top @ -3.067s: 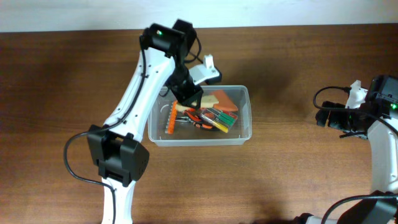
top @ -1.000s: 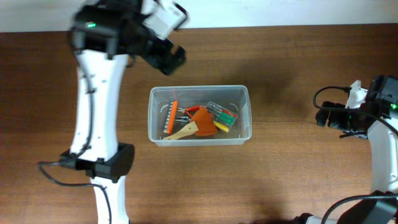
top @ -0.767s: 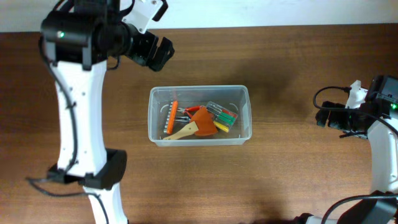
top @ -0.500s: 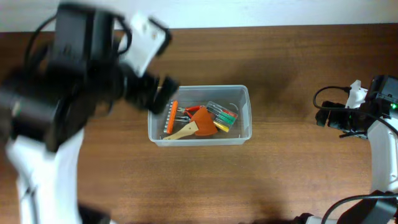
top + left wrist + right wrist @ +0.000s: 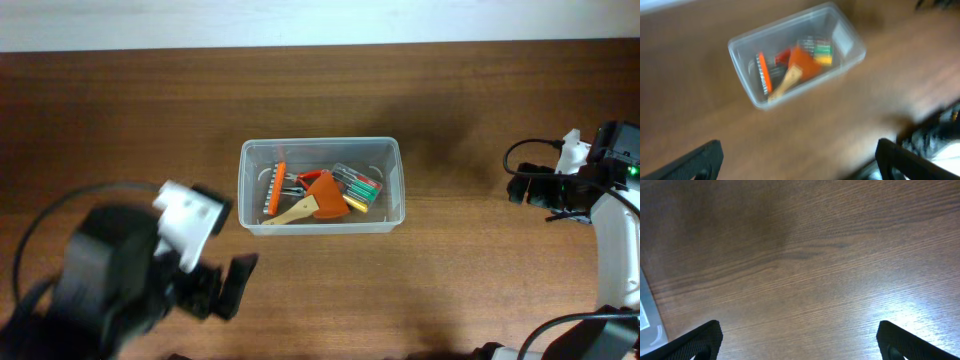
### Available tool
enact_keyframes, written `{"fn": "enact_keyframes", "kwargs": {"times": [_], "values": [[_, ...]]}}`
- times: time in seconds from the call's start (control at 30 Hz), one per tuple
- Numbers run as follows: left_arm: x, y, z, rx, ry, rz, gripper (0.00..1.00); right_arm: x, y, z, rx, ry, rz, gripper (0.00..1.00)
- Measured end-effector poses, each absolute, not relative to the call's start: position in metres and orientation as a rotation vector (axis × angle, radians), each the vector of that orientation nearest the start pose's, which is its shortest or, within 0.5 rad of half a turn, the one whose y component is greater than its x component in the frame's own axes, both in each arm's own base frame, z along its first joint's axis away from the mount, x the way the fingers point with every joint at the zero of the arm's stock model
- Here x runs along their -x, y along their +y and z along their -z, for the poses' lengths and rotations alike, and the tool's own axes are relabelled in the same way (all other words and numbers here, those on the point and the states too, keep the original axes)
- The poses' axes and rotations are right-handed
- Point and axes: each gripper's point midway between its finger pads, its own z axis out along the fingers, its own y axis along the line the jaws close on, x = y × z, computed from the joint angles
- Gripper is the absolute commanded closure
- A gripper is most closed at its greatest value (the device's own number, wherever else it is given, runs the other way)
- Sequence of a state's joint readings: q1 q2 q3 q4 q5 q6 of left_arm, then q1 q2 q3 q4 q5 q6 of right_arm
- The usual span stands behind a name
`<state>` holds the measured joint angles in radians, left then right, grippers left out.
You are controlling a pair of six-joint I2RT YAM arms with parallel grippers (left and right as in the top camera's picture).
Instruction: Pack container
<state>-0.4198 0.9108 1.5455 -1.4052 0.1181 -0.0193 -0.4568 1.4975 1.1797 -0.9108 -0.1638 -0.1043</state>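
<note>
Low at the near left, the left arm [image 5: 110, 290] is a big blur close under the camera. Its end effector [image 5: 222, 288] points toward the container, its two fingers spread wide and holding nothing. The clear container [image 5: 392, 165] sits in the middle of the brown bench [image 5: 450, 90]. Inside lie an orange tool with a wooden handle [image 5: 318, 200], an orange strip [image 5: 275, 188] and a small case of green and yellow bits [image 5: 360, 186]. At the right edge, the right end effector [image 5: 522, 188] points left, well apart from the container. Its fingers are spread wide too, and it holds nothing.
</note>
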Motion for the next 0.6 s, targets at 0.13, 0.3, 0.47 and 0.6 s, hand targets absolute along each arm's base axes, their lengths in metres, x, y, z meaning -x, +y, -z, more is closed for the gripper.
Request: {"fn": "enact_keyframes", "kwargs": {"times": [0.13, 0.3, 0.47, 0.6], "values": [[-0.142, -0.085, -0.362, -0.467, 2.136, 0.393, 0.01, -0.312, -0.122, -0.128, -0.447, 2.731, -0.086, 0.01], [-0.126, -0.078, -0.363, -0.451, 2.106, 0.405, 0.01, -0.312, -0.122, -0.128, -0.447, 2.731, -0.086, 0.01], [-0.118, -0.074, -0.349, -0.453, 2.172, 0.398, 0.01, -0.312, -0.122, -0.128, -0.446, 2.731, -0.086, 0.01], [-0.122, -0.076, -0.353, -0.458, 2.148, 0.397, 0.01, -0.312, -0.122, -0.128, -0.447, 2.730, -0.086, 0.01]]}}
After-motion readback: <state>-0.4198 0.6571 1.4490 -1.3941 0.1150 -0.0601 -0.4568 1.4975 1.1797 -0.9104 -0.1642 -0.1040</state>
